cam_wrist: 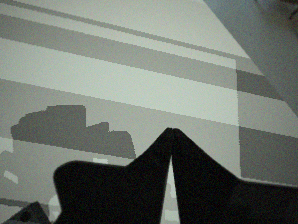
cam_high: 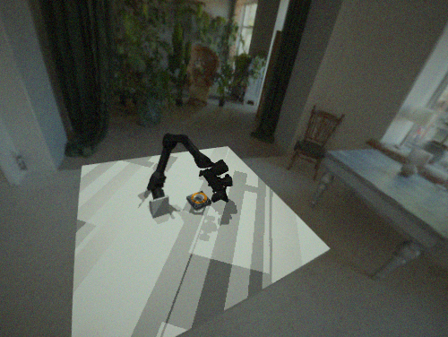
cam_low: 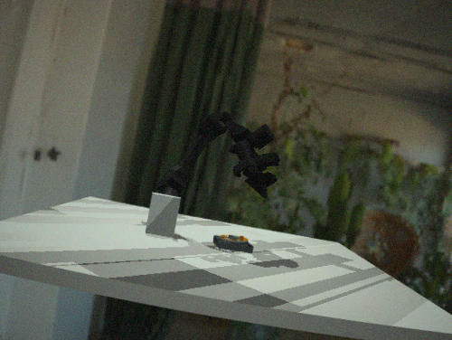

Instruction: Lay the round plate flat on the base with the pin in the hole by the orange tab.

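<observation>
The round plate (cam_high: 199, 197) (cam_low: 233, 240) shows as a small orange and grey disc on top of the dark square base (cam_high: 197, 207) (cam_low: 232, 245). A dark corner of the base (cam_wrist: 33, 214) shows at the lower left of the wrist view. The tab, its hole and the pin are too small to make out, and I cannot tell whether the plate lies flat or is tilted. My gripper (cam_high: 225, 200) (cam_low: 265, 195) (cam_wrist: 171, 133) is shut with its fingertips together and nothing between them. It hangs well above the table, off to one side of the base, touching neither plate nor base.
The base lies on the pale table (cam_high: 130, 269) (cam_low: 113, 244) (cam_wrist: 200, 107), which is crossed by shadow bands. The arm's light grey mounting block (cam_high: 159, 207) (cam_low: 163, 214) stands left of the base in the top and exterior views. The gripper's shadow (cam_wrist: 55, 122) falls on the table.
</observation>
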### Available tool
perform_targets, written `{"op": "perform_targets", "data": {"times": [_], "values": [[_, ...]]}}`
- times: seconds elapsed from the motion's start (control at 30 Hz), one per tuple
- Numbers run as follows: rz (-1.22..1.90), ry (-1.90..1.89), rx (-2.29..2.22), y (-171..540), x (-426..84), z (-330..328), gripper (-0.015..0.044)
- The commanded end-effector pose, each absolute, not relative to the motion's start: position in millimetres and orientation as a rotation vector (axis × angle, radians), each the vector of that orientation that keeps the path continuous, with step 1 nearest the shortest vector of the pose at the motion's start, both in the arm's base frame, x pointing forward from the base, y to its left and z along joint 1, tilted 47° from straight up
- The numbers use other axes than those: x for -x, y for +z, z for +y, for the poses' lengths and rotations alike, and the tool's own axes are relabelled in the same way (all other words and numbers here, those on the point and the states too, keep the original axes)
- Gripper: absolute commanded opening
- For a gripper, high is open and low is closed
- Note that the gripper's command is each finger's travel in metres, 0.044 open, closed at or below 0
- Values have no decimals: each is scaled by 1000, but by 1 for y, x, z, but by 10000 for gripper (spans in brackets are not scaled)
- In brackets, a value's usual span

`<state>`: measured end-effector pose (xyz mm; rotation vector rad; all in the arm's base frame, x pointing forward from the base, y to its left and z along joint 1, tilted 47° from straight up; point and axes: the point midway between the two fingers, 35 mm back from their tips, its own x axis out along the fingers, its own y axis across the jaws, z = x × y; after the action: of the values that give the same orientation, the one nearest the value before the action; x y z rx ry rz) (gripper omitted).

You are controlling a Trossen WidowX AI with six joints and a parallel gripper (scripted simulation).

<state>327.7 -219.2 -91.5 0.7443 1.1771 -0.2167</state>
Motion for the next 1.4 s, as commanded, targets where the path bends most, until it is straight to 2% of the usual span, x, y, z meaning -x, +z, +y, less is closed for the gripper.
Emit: {"op": "perform_targets", "data": {"times": [0.0, 0.3, 0.67, 0.97, 1.37], "values": [[1351, 102, -661, -81, -316, -143, 0], [1554, 683, -564, -41, -272, -26, 0], [1562, 719, -561, -37, -277, -17, 0], [1561, 721, -562, -69, -272, 17, 0], [1561, 721, -562, -68, -278, 20, 0]]}}
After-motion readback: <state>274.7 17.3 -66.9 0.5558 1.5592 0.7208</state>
